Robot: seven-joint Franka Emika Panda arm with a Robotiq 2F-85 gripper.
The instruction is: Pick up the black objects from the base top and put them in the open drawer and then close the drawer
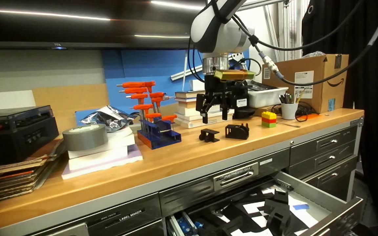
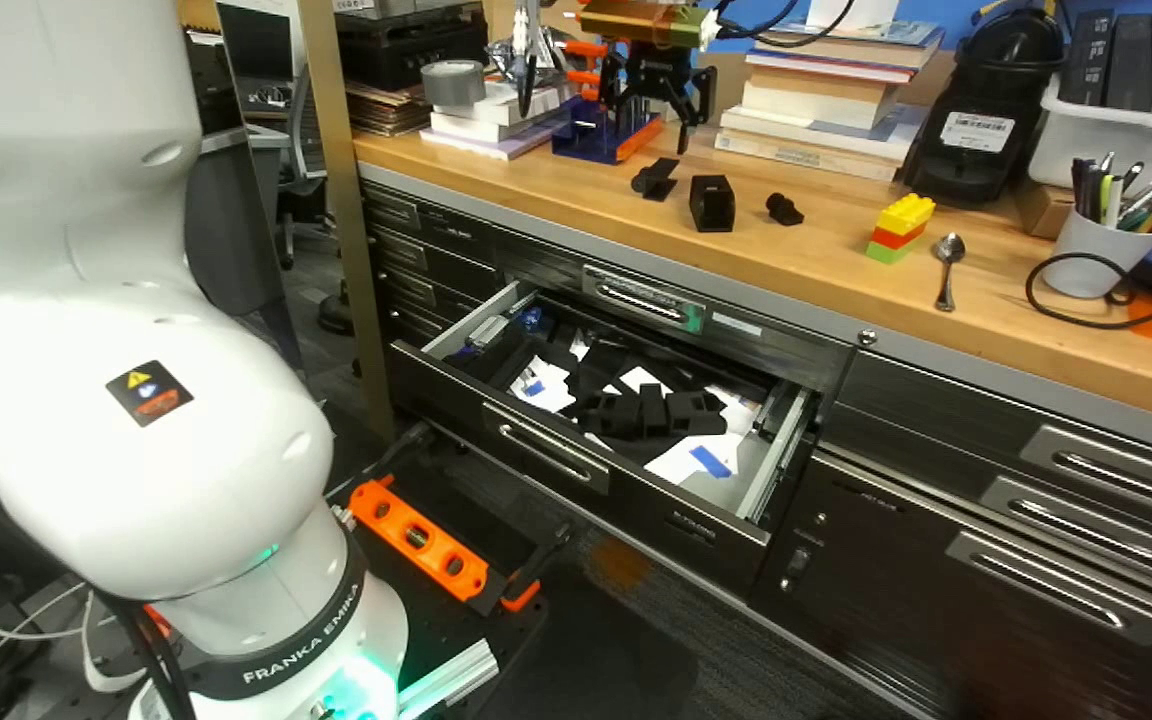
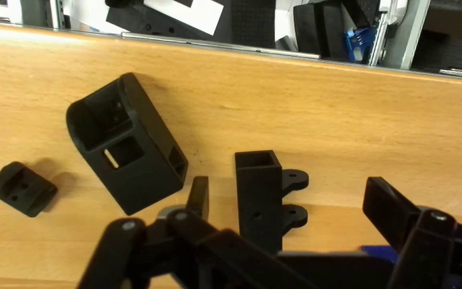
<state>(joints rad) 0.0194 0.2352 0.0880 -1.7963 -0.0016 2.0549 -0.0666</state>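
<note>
Black objects (image 1: 241,132) sit on the benchtop (image 1: 182,154) in an exterior view – gripper (image 1: 214,118) above. In an exterior view, the drawer (image 2: 646,515) is pulled out w/ black & white bits (image 2: 651,410) inside. Wrist view: jaws wide – a black bracket (image 3: 260,196), one of the objs, btwn them.

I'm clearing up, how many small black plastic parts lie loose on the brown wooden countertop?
3, left to right in the wrist view: notched black block, boxy black housing, tabbed black rectangular tube. Others may be hidden.
</note>
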